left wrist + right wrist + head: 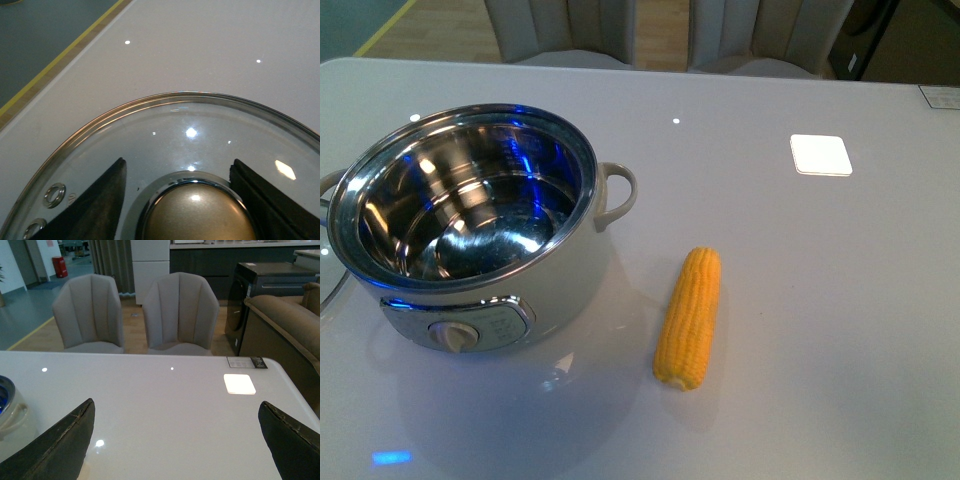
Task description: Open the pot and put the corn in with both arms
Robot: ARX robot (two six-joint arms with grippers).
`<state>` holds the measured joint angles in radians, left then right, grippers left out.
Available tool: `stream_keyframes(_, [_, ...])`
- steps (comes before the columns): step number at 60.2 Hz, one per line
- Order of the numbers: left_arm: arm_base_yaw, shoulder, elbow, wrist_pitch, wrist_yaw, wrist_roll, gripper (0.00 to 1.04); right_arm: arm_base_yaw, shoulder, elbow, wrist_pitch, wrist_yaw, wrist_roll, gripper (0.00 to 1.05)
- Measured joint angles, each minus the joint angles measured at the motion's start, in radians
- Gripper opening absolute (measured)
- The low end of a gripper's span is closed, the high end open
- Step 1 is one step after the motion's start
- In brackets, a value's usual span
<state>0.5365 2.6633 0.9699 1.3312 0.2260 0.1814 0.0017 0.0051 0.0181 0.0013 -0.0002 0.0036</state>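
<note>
Front view: lidless pot (570, 270) on the counter (820, 300), corn (688, 318) lying at its 4 o'clock, close by but not touching.
Left claw (177, 165) is spread open astride the gold knob (200, 215) of the glass lid (190, 120), which lies flat on the counter; right claw (176, 404) gapes wide above the counter, holding nothing.

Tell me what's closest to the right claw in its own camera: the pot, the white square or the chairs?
1. The pot, just beside one finger of the right gripper.
2. The white square, farther out on the table.
3. The chairs, beyond the table's far edge.
</note>
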Motion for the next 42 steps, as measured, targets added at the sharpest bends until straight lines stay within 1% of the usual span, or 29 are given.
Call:
stream_keyframes(4, [0.0, 0.0, -0.001, 0.005, -0.008, 0.006, 0.78, 0.0, 0.0, 0.0, 0.0, 0.0, 0.0, 0.96])
stream_keyframes(5, [0.0, 0.0, -0.003, 0.006, -0.013, 0.007, 0.83, 0.0, 0.0, 0.0, 0.0, 0.0, 0.0, 0.96])
stream_keyframes(10, [0.0, -0.01, -0.016, 0.011, -0.016, 0.01, 1.0, 0.0, 0.0, 0.0, 0.0, 0.0, 0.0, 0.96])
stream_keyframes(14, [-0.002, -0.026, -0.034, 0.011, -0.011, 0.009, 0.97, 0.0, 0.0, 0.0, 0.0, 0.0, 0.0, 0.96])
stream_keyframes(21, [-0.002, -0.071, -0.065, 0.014, 0.0, 0.008, 0.98, 0.0, 0.0, 0.0, 0.0, 0.0, 0.0, 0.96])
stream_keyframes(27, [0.0, -0.164, -0.112, 0.019, 0.012, 0.004, 0.98, 0.0, 0.0, 0.0, 0.0, 0.0, 0.0, 0.96])
stream_keyframes(34, [0.024, -0.27, -0.181, 0.017, 0.02, -0.021, 0.98, 0.0, 0.0, 0.0, 0.0, 0.0, 0.0, 0.96])
stream_keyframes(42, [0.057, -0.397, -0.264, 0.015, 0.064, -0.052, 0.98, 0.0, 0.0, 0.0, 0.0, 0.0, 0.0, 0.96])
